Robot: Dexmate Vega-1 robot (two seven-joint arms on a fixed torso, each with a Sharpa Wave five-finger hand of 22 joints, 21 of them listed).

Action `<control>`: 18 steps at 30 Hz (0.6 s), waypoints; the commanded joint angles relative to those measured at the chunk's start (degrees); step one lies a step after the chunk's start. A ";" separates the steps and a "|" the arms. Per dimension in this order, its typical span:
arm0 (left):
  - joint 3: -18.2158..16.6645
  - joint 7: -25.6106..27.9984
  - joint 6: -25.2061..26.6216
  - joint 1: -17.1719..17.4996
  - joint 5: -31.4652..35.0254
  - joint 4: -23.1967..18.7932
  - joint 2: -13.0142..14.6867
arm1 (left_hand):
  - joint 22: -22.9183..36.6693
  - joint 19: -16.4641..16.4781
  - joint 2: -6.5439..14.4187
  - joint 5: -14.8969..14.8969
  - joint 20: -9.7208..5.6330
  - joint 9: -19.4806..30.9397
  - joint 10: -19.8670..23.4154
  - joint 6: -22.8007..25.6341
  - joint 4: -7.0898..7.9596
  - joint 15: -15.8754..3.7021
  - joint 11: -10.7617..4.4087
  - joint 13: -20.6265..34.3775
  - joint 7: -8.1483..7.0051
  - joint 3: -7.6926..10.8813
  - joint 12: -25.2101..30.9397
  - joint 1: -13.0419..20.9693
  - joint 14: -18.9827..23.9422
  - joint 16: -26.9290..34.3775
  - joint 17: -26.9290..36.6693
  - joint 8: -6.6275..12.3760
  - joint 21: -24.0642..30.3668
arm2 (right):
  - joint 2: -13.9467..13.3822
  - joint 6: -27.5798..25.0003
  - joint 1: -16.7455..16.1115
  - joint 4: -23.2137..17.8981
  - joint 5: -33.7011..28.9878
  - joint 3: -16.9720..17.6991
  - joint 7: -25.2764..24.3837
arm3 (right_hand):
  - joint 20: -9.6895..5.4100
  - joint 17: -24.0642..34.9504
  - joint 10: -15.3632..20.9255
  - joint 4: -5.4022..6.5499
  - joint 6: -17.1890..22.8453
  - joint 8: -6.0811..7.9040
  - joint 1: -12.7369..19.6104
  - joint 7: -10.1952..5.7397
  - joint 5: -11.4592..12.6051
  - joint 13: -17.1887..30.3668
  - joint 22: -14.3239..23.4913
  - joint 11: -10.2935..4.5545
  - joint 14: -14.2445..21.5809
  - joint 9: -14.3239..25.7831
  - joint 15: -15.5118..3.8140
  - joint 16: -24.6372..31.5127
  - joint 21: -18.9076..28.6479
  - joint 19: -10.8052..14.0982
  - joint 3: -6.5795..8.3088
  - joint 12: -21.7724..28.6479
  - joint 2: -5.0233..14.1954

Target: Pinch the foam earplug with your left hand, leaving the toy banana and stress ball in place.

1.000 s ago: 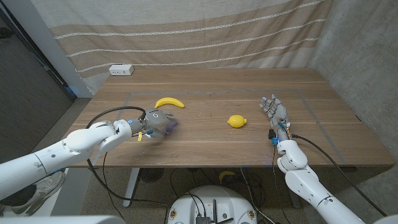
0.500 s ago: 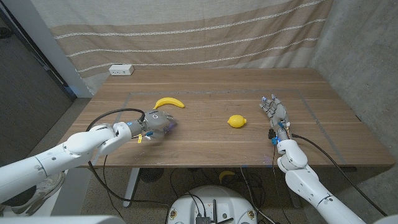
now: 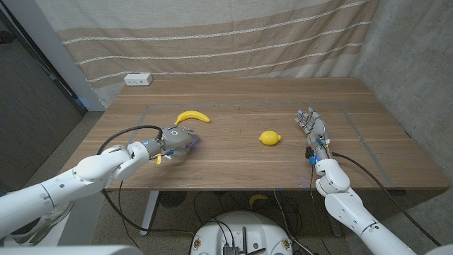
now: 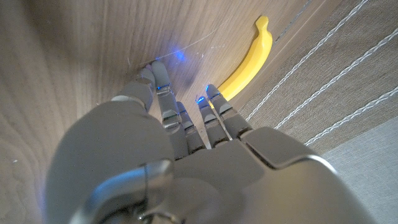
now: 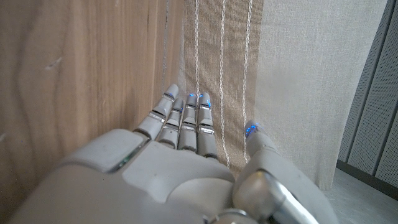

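My left hand [image 3: 178, 137] is low over the table's left middle, fingers bent down to the wood, just in front of the toy banana [image 3: 192, 117]. In the left wrist view its fingertips [image 4: 163, 87] touch the table beside the banana [image 4: 247, 65], with blue light glowing on the wood. I see no foam earplug in any view; whether one lies under the fingers is hidden. The yellow lemon-shaped stress ball [image 3: 268, 138] lies at the table's middle right. My right hand [image 3: 312, 125] stands on its edge at the right, fingers apart, holding nothing.
A white power strip [image 3: 138, 79] lies at the table's far left corner. A striped beige curtain [image 3: 212, 35] hangs behind the table. A thin taped outline [image 3: 248, 105] marks a rectangle on the wood.
My left arm has drawn slightly back, and the hand has edged a little back from the banana. The banana, the stress ball and my right hand have stayed put.
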 commanded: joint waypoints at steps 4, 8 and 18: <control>-2.18 -0.19 7.19 1.31 -4.32 -2.88 -1.41 | 0.52 -1.64 2.15 0.55 0.76 5.27 -0.96 -7.03 1.42 -6.63 1.79 0.53 -0.09 2.39 -0.21 -1.64 -1.45 -0.03 0.81 3.00 0.42 | -0.01 0.75 -0.77 -0.53 -0.35 0.12 -0.27 | 0.19 0.02 0.52 -0.04 0.43 -0.05 0.16 0.10 -0.03 0.14 0.11 0.11 0.40 0.26 0.30 -0.27 -0.12 0.45 0.31 -0.01 0.23; -2.76 -0.61 8.52 1.27 -5.52 -3.59 -1.78 | 0.63 -2.33 2.34 0.64 1.19 7.99 -1.68 -9.38 2.13 -5.92 2.80 0.68 0.21 3.69 -0.21 -2.54 -2.10 0.01 1.09 4.77 0.45 | 0.03 0.87 -0.93 -0.60 -0.37 0.15 -0.32 | 0.25 0.02 0.50 -0.03 0.42 -0.07 0.12 0.13 -0.04 0.15 0.11 0.06 0.43 0.26 0.26 -0.27 -0.18 0.46 0.29 -0.03 0.21; -4.23 -0.45 10.75 1.19 -9.18 -4.69 -2.79 | 0.78 -3.48 2.48 1.00 1.93 12.58 -2.71 -12.88 3.25 -4.69 3.90 0.88 1.43 6.09 -0.15 -3.85 -3.18 0.11 1.50 7.97 0.55 | -0.04 1.03 -1.30 -0.86 -0.51 0.33 -0.56 | 0.23 0.03 0.55 0.00 0.43 -0.09 0.02 0.13 -0.07 0.15 0.11 0.10 0.39 0.26 0.23 -0.33 -0.27 0.59 0.25 -0.04 0.19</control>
